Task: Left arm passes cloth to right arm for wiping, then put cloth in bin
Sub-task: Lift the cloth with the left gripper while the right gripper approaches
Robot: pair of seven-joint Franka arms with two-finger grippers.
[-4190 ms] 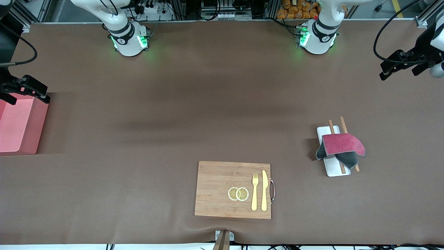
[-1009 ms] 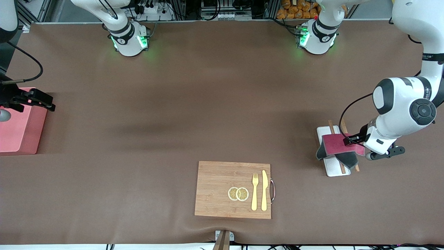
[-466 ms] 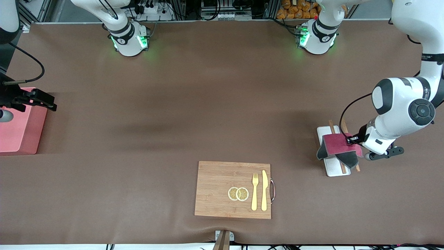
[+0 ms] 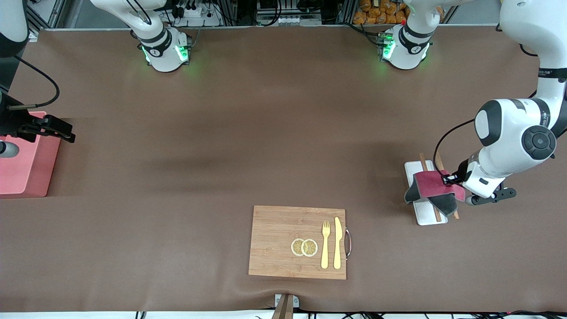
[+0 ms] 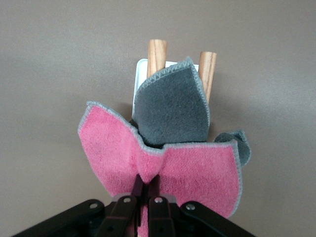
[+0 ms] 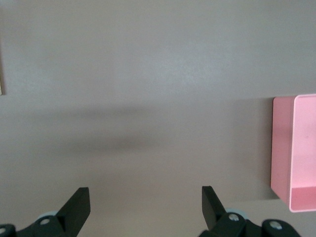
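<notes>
The cloth (image 4: 429,184), crimson-pink with a dark grey underside, lies draped over the white tray (image 4: 425,216) and two wooden sticks (image 4: 438,215) toward the left arm's end of the table. My left gripper (image 4: 446,179) is shut on a pinched fold of the cloth; in the left wrist view the gripper (image 5: 146,181) nips the cloth's (image 5: 197,170) pink edge. The pink bin (image 4: 24,168) stands at the right arm's end of the table. My right gripper (image 4: 66,133) is open and empty above the table beside the bin, which also shows in the right wrist view (image 6: 295,153).
A wooden cutting board (image 4: 283,241) with two lemon slices (image 4: 304,247), a yellow fork (image 4: 325,244) and a yellow knife (image 4: 337,243) lies near the table's front edge. The arm bases stand along the table's edge farthest from the front camera.
The left arm came down to the cloth and its fingers closed on the pink fold, bunching it slightly. The right gripper drifted a little away from the bin.
</notes>
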